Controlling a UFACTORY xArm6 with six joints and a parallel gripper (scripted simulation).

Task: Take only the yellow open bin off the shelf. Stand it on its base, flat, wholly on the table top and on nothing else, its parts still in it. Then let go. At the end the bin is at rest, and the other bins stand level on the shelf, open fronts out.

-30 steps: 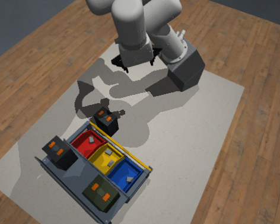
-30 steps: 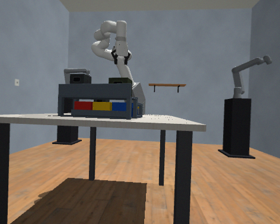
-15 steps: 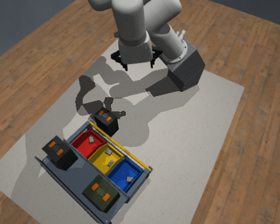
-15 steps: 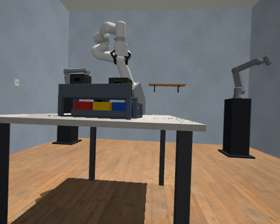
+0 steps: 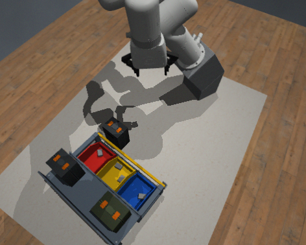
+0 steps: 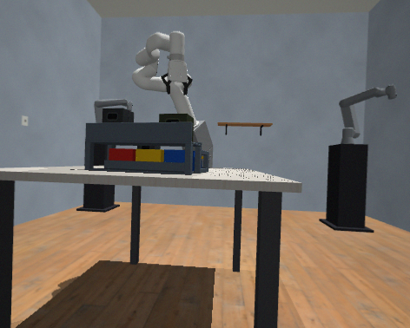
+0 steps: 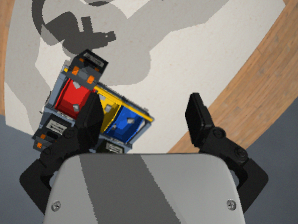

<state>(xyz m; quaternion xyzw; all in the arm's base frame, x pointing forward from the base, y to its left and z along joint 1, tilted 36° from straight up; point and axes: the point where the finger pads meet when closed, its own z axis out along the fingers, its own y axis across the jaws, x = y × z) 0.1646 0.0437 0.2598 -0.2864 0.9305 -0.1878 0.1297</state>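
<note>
The yellow bin (image 5: pixel 110 174) (image 6: pixel 149 155) (image 7: pixel 109 120) sits in the lower level of the shelf (image 5: pixel 83 191) (image 6: pixel 138 132), between the red bin (image 5: pixel 93 159) (image 6: pixel 122 154) (image 7: pixel 72 96) and the blue bin (image 5: pixel 132 191) (image 6: pixel 175 156) (image 7: pixel 120 127). Two small grey parts lie in the yellow bin. My gripper (image 5: pixel 152 74) (image 6: pixel 177 93) (image 7: pixel 144 103) is open and empty, pointing down high above the table, away from the shelf on the robot base's side. In the wrist view its left finger overlaps the bins' edge only in the picture.
A black box (image 5: pixel 117 133) (image 7: pixel 87 67) with orange latches stands before the shelf's red-bin end. A yellow bar (image 5: pixel 132 159) runs along the shelf front. Another black box (image 5: pixel 65 168) (image 6: pixel 117 115) and an olive box (image 5: pixel 111 212) (image 6: pixel 175 118) stand on the shelf's upper board.
</note>
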